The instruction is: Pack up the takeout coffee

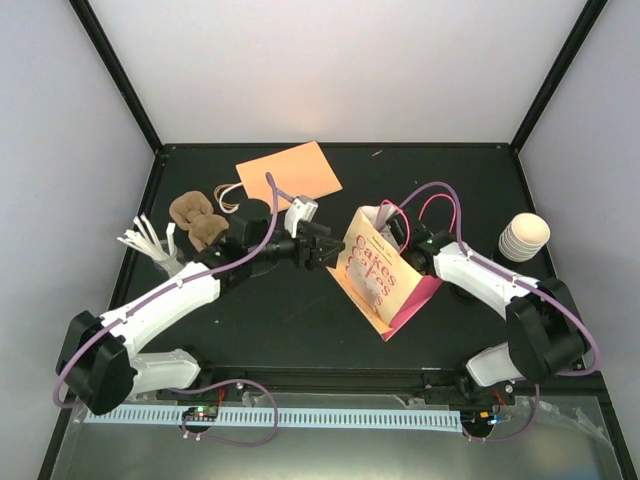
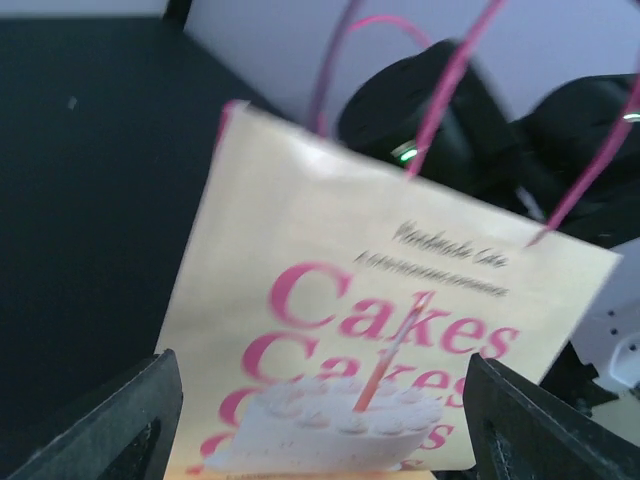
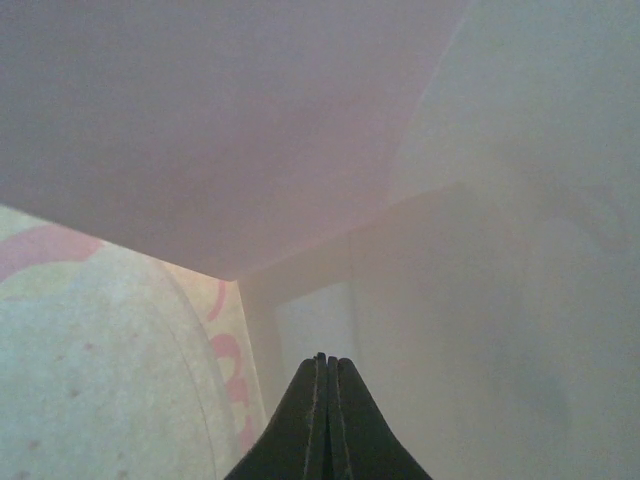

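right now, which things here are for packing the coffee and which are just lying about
For the job:
cup
bag

Lying about:
orange sheet
pulp carrier
white sticks

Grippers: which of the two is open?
The left gripper: its fingers stand wide apart, facing the Cakes bag. The right gripper, inside that bag, has its fingers pressed together.
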Controlling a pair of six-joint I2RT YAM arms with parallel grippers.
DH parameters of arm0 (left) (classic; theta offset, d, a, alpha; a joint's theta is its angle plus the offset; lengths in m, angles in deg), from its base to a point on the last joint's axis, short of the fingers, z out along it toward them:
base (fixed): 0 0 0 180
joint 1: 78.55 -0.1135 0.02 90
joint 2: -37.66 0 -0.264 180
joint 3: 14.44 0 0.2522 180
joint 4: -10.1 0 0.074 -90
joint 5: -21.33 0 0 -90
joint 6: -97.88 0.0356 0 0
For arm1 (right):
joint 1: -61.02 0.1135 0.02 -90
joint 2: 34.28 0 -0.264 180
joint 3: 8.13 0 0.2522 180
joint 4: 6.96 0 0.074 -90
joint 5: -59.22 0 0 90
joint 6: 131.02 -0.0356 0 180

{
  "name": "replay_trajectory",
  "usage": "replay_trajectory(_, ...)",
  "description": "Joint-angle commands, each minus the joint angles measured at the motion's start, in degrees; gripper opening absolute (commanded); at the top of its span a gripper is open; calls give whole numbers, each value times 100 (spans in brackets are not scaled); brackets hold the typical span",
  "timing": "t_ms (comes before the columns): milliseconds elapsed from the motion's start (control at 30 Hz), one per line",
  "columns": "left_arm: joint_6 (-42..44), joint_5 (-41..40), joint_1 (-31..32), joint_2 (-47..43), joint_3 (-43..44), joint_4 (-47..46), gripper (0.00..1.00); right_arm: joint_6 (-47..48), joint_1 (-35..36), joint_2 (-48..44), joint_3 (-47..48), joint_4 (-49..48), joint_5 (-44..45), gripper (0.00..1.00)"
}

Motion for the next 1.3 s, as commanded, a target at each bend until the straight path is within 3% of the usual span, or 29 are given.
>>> replay_trajectory(0,1513,642,-1,-43,675,196,79,167,75,7,155,152,120,1)
replay_trajectory(233,2252,580,5,250,1439,-161,74,141,226,32,228,199,213,1)
replay_trajectory(767,2910,996,509,1502,2861,521,71,99,358,83,358,261,322,1)
replay_trajectory(833,2926,881,522,1533,2864,491,63,99,358,78,362,253,322,1)
replay_trajectory(933,2792,775,531,1653,2917,341,43,96,368,91,360,257,313,1)
replay_trajectory(1067,2498,773,562,1723,2979,-69,3,113,383,113,342,286,354,1)
replay_trajectory(1267,2575,770,664,1632,3238,-261,1,124,504,104,396,468,654,1)
